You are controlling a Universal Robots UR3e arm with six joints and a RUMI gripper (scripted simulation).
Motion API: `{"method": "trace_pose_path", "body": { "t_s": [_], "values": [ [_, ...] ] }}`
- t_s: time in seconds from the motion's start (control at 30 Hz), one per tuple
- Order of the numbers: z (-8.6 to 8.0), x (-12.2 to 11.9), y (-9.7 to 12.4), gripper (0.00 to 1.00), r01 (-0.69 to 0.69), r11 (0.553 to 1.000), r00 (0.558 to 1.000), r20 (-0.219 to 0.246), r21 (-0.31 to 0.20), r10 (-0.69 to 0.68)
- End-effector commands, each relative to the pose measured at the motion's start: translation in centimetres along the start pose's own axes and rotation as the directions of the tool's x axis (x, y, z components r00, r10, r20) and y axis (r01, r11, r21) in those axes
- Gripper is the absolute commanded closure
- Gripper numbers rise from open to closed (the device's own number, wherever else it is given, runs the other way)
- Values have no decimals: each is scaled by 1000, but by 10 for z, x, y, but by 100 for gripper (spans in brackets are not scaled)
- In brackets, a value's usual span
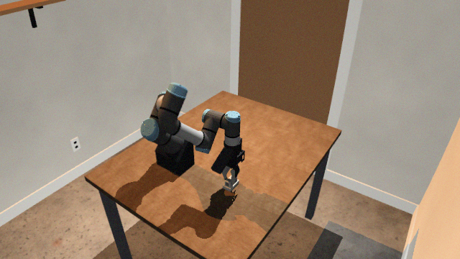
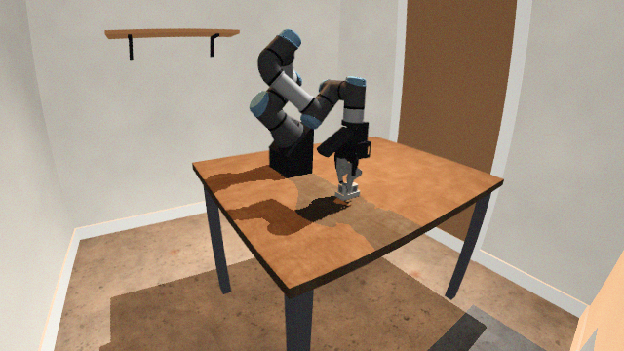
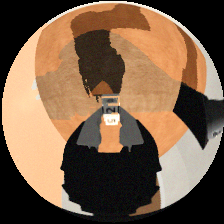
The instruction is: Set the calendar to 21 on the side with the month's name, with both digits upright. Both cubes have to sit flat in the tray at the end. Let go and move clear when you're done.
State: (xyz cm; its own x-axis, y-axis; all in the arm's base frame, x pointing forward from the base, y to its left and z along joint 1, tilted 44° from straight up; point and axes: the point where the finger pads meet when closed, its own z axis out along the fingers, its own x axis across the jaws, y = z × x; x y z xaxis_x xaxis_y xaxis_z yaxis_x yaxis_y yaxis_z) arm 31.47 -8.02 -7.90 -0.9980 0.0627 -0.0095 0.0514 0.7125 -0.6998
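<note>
The small light tray (image 1: 230,188) (image 2: 347,195) is on the table below my gripper. My gripper (image 1: 231,180) (image 2: 347,184) (image 3: 110,106) points down and is shut on a white number cube (image 3: 111,122), at or just above the tray. In the wrist view the bright face between the fingertips looks like a 5, and a darker face just above it shows a 2, both turned sideways. I cannot tell whether these faces belong to one cube. The fingers partly hide the cubes; the second cube, the month's name and whether the held cube sits flat cannot be made out.
The wooden table (image 1: 280,126) (image 2: 414,171) carries the arm's black base (image 1: 175,158) (image 2: 292,158) behind and left of the tray. The arm's dark shadow falls across the tabletop around the tray. A wall shelf (image 2: 171,33) is far behind.
</note>
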Motion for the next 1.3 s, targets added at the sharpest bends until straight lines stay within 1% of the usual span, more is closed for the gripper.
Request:
{"method": "trace_pose_path", "body": {
  "t_s": [0.0,0.37,1.27],
  "values": [
    [1,-1,0,90,-1,1000,1000,2,0,1],
    [4,-1,0,90,-1,1000,1000,2,0,1],
    [4,-1,0,90,-1,1000,1000,2,0,1]
  ]
}}
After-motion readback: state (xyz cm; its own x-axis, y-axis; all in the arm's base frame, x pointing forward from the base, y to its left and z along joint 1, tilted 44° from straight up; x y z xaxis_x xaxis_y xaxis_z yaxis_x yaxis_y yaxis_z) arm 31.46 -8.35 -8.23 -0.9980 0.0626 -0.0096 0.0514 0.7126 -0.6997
